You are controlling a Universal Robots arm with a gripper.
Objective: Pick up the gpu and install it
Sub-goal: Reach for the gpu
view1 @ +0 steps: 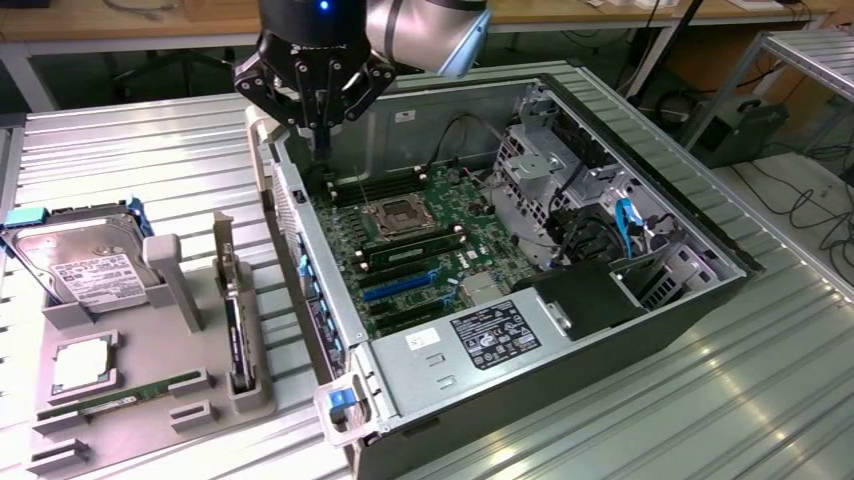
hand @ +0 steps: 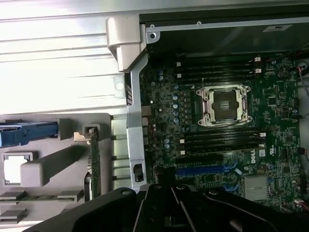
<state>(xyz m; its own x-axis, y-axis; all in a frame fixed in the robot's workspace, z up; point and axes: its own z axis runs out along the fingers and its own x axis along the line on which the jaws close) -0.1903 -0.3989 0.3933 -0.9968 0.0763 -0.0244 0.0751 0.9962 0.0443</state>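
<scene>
The gpu [view1: 236, 330] stands on edge in a slot of the grey holder tray [view1: 160, 420], silver bracket uppermost, on the exterior view's left of the open computer case [view1: 641, 300]. In the wrist view the gpu [hand: 95, 162] shows edge-on beside the case wall. My gripper [view1: 320, 148] hangs over the case's rear corner, above the motherboard's [view1: 414, 235] memory slots, fingers shut together and holding nothing. It is well away from the gpu. Blue expansion slots [view1: 398, 287] lie on the motherboard, also seen in the wrist view as blue expansion slots [hand: 203, 170] just beyond my gripper [hand: 166, 195].
The tray also carries a hard drive [view1: 83, 265] in a blue frame, a processor [view1: 83, 365] and a green memory stick [view1: 120, 400]. Inside the case sit a power supply [view1: 494, 335], drive cages [view1: 547, 175] and cables. The table [view1: 134, 150] is ribbed metal.
</scene>
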